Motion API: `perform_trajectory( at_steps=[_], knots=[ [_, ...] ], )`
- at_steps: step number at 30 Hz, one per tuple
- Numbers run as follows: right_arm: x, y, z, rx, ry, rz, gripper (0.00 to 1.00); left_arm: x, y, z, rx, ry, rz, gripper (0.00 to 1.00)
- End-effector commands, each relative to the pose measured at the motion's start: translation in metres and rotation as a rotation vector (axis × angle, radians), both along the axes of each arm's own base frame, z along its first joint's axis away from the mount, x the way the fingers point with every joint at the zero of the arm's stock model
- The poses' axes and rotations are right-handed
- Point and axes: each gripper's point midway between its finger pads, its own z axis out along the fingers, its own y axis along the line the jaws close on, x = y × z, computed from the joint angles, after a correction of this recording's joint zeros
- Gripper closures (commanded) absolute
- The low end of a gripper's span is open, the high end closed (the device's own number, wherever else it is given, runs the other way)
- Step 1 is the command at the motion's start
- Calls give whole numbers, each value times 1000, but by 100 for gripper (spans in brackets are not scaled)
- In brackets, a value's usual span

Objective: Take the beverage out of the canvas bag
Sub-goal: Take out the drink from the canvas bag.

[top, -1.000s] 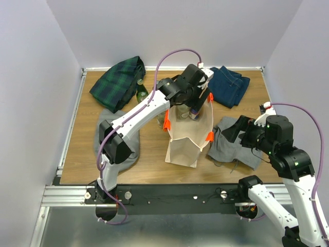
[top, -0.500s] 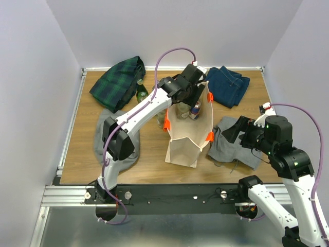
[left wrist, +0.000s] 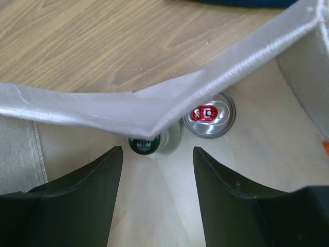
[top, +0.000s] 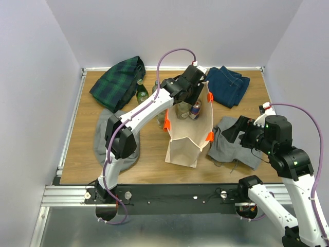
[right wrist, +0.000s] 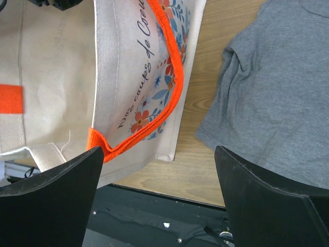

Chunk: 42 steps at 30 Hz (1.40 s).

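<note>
The canvas bag [top: 185, 139] stood upright on the tabletop [top: 77, 154], holding one can [left wrist: 209, 121] and one bottle [left wrist: 149, 145]. The left hand [left wrist: 157, 152] hung over its mouth, fingers apart. The right hand [right wrist: 158, 152], also spread, hovered beside it.

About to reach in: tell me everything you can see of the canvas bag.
The canvas bag is a beige tote with bright orange handles, a floral print and script lettering on one side. It stands upright on the wooden table, mouth open. Inside stand a red-tabbed can and a green-capped bottle. The open left hand hovers over its mouth; the grey shirt lies beside it, apart.
</note>
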Motion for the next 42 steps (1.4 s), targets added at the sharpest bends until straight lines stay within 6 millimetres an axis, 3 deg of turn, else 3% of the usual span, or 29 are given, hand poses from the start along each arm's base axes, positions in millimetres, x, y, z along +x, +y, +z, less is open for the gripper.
perform_trajectory(
  at_steps=[1, 31, 42],
  knots=[
    [1, -3, -1, -23, -5, -7, 2, 16, 3, 2, 1, -73, 29, 35],
    [1, -5, -6, -35, 11, -10, 2, 22, 8, -40, 55, -13, 81, 35],
    [2, -5, -6, -36, 10, -11, 2, 23, 13, -47, 70, 2, 101, 42]
  ],
)
